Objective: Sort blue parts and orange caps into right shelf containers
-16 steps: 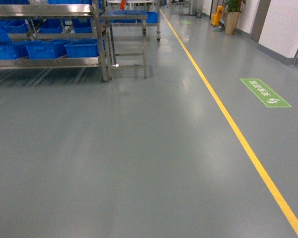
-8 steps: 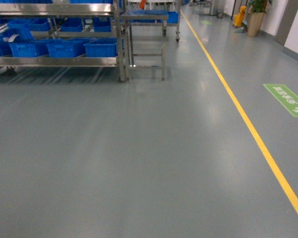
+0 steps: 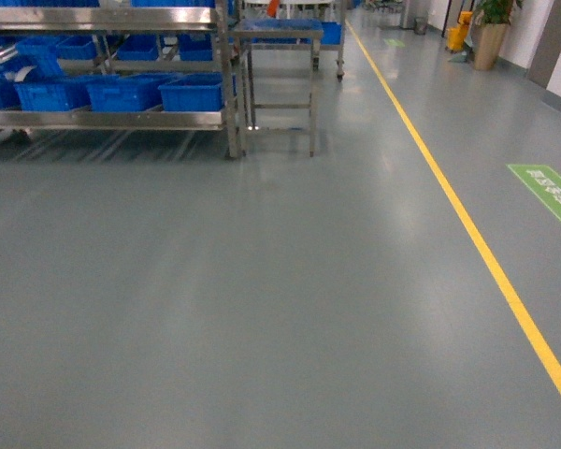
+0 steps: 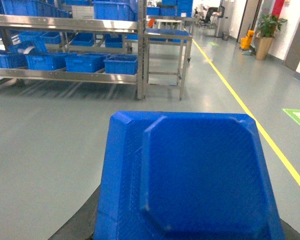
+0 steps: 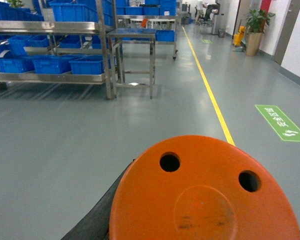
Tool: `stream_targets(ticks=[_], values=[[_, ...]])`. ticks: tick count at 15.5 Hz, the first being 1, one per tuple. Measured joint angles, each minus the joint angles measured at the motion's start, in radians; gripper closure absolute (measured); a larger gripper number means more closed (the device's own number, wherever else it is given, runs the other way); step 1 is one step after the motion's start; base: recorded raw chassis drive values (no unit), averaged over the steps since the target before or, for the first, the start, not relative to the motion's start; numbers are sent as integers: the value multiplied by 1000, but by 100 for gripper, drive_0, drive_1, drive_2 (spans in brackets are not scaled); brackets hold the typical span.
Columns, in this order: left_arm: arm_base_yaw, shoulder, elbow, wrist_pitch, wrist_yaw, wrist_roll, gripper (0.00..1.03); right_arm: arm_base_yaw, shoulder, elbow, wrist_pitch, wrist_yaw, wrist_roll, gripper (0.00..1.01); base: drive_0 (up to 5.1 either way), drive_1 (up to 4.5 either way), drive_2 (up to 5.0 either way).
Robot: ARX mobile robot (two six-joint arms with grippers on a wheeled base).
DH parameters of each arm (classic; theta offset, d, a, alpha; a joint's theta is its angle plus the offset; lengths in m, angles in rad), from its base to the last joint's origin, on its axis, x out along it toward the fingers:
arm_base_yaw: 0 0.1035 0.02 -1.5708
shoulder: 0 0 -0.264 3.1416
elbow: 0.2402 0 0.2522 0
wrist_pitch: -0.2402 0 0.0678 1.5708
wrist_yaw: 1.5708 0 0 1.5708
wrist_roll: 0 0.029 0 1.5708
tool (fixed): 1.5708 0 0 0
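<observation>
A blue part (image 4: 190, 175), a flat plastic piece with cut corners, fills the lower left wrist view. Its bulk hides the left jaws; one black finger (image 4: 82, 225) shows at its lower left edge. An orange cap (image 5: 205, 195), round with two holes, fills the lower right wrist view, with a black finger (image 5: 102, 212) along its left side. Both pieces ride above bare floor. Bright-blue shelf containers (image 3: 192, 92) (image 4: 121, 64) (image 5: 87, 65) sit in a row on a steel shelf (image 3: 112, 119) far ahead on the left. Neither gripper appears in the head view.
A steel trolley table (image 3: 279, 33) stands just right of the shelf. A yellow floor line (image 3: 467, 224) runs up the right side, with a green floor sign (image 3: 552, 192) beyond it. A potted plant (image 3: 491, 33) and a yellow bucket (image 3: 460, 33) are far back right.
The head view has swung: the shelf, trolley, yellow line and green sign have all slid to the right in the frame. More of the shelf's crates now show at the left.
</observation>
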Motion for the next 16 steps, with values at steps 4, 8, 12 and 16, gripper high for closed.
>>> stream_targets(ticks=[4, 8, 12, 16], values=[[0, 0, 0, 0, -1, 0, 61, 0, 0, 0, 5, 0, 0, 58, -7, 393, -407], [0, 0, 0, 2, 0, 0, 61, 0, 0, 0, 2, 0, 0, 58, -7, 393, -407], [0, 0, 0, 0, 0, 0, 61, 0, 0, 0, 2, 0, 0, 58, -7, 397, -410], [0, 0, 0, 0, 0, 0, 61, 0, 0, 0, 4, 0, 0, 58, -5, 409, -420]])
